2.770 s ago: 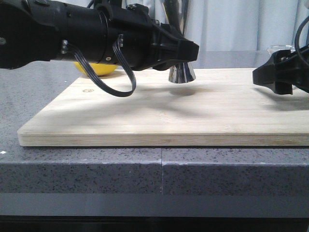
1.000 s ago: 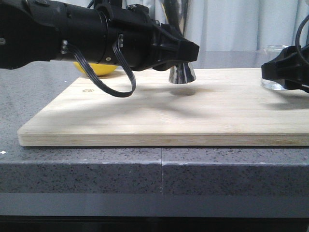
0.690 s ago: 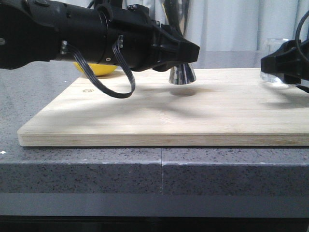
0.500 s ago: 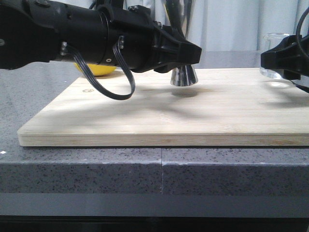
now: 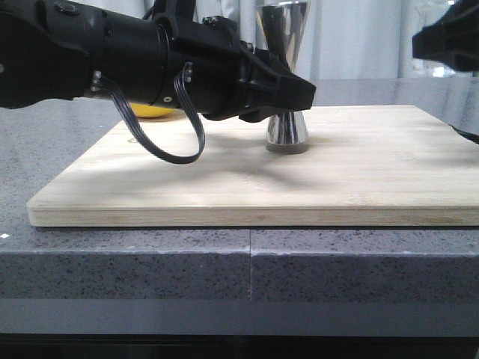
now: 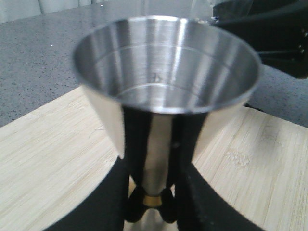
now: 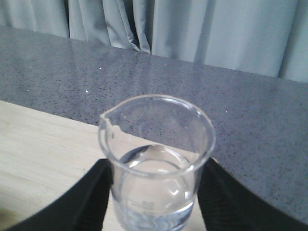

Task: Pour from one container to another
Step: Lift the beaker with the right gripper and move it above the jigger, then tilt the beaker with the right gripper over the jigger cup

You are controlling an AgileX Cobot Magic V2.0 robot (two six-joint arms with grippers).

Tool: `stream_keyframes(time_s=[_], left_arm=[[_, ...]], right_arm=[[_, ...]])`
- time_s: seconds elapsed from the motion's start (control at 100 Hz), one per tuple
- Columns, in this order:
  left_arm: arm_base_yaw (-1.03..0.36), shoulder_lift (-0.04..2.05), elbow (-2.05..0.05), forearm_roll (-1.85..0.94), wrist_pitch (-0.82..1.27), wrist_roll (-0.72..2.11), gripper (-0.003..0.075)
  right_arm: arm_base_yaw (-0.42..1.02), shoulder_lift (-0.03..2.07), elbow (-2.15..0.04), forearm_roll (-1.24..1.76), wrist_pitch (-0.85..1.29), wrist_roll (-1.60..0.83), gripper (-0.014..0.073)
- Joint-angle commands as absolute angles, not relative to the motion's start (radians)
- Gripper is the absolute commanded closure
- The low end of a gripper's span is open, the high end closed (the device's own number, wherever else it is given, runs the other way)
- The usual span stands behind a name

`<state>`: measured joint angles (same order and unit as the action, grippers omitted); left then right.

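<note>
The steel jigger [image 5: 285, 78] stands upright near the middle of the wooden board [image 5: 247, 176], its base on or just above the wood. My left gripper [image 5: 298, 90] is shut on its waist. In the left wrist view the jigger's [image 6: 166, 62] cup looks empty, and the left gripper [image 6: 153, 208] pinches the gold band. The glass beaker [image 7: 156, 159] holds a little clear liquid and stays upright, lip to one side. My right gripper [image 7: 156, 197] is shut on it. In the front view the right gripper [image 5: 443, 41] is high at the right edge and hides most of the beaker.
A yellow object [image 5: 155, 112] lies behind the left arm at the board's far left. The board rests on a grey speckled counter [image 5: 224, 262]. Pale curtains [image 7: 192, 29] hang behind it. The left arm's black cable [image 5: 176, 146] loops low over the board.
My right gripper has lifted the beaker off the board to well above it. The left gripper has lowered the jigger slightly toward the board.
</note>
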<state>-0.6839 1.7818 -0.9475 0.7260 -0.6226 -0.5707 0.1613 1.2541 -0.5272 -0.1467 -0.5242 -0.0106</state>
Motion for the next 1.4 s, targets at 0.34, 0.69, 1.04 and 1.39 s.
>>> stream_keyframes(time_s=[0.34, 0.69, 1.04, 1.39], left_arm=[[-0.686, 1.725, -0.980, 0.792, -0.694, -0.670, 0.0741], [-0.686, 1.725, -1.015, 0.914, -0.692, -0.765, 0.0741], [-0.686, 1.725, -1.015, 0.944, -0.696, -0.791, 0.0741], [-0.686, 1.725, -1.015, 1.012, -0.728, -0.838, 0.0741]], right_arm=[[0.207, 1.118, -0.747, -0.277, -0.314, -0.020, 0.0291], [0.311, 1.109, -0.757, -0.377, -0.271, -0.020, 0.0291], [0.373, 1.082, -0.757, -0.463, -0.266, -0.020, 0.0291], [0.416, 1.082, -0.757, -0.558, -0.266, -0.020, 0.0291]])
